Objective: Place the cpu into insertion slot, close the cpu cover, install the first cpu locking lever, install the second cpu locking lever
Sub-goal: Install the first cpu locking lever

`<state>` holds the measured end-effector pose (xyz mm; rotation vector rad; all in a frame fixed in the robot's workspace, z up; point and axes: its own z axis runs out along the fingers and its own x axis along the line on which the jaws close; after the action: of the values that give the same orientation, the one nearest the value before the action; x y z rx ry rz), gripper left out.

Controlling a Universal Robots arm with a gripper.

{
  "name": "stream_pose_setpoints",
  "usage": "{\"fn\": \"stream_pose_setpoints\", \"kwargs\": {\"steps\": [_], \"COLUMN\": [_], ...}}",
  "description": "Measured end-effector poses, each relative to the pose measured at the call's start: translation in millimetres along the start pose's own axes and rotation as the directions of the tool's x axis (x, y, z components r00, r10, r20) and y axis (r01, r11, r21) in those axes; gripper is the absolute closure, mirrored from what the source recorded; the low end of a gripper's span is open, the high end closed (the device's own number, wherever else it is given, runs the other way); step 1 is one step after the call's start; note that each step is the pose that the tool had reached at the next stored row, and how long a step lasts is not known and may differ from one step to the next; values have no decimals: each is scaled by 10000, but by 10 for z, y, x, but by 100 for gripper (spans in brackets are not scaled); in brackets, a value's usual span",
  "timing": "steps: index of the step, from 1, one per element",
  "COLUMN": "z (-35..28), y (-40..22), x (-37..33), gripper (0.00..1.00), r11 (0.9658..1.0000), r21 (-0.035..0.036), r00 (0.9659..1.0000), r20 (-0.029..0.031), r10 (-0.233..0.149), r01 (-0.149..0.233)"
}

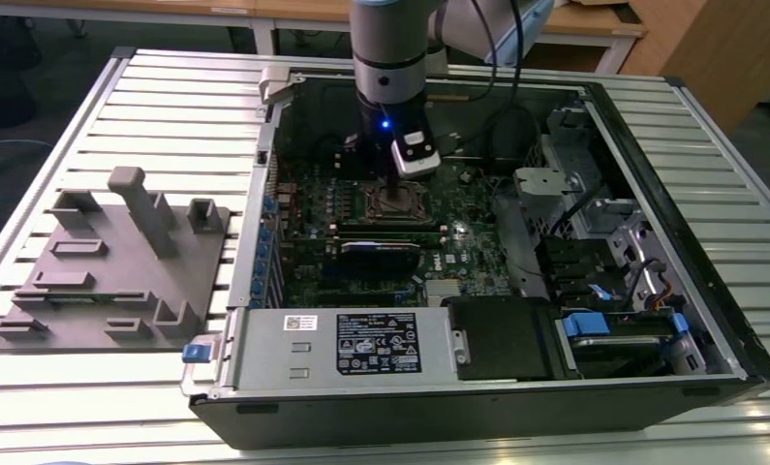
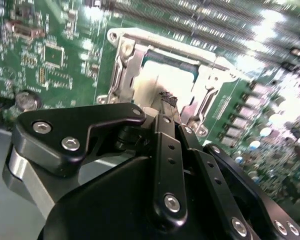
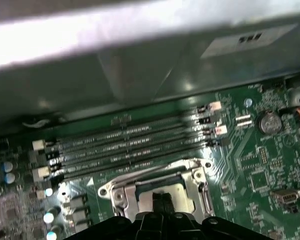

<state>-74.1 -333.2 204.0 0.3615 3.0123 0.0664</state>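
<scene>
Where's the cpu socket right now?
The insertion slot sits mid-motherboard inside the open computer case in the exterior view, directly under the end effector; in both wrist views it lies just beyond the fingertips, beside the memory slots.

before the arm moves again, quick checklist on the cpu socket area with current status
1. Gripper over the insertion slot: ok, it is right above the socket in both wrist views.
2. Cpu seated in the slot: cannot tell, a pale square fills the centre.
3. Cpu cover down flat: cannot tell.
4. Fingers open or shut: shut.
5. Arm clear of the case wall: ok in the exterior view.
</scene>
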Motion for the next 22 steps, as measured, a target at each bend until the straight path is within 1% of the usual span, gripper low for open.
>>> {"fn": "stream_pose_setpoints", "kwargs": {"steps": [1, 3, 4, 9, 10, 14, 18, 22], "z": [0, 0, 0, 2, 3, 5, 12, 16], "y": [0, 0, 0, 1, 2, 5, 7, 8], "x": [0, 0, 0, -4, -9, -21, -31, -36], "gripper": [89, 89, 89, 89, 89, 89, 89, 89], "r11": [10000, 9998, 9997, 9997, 9997, 9990, 9969, 9938], "r21": [78, 212, 244, 253, 251, 228, 195, 219], "r00": [10000, 10000, 10000, 10000, 10000, 9992, 9971, 9940], "r20": [7, 24, 33, 32, 25, -34, -76, -139], "r10": [-12, -27, -31, -34, -55, -386, -756, -1083], "r01": [12, 26, 30, 33, 54, 387, 757, 1086]}}
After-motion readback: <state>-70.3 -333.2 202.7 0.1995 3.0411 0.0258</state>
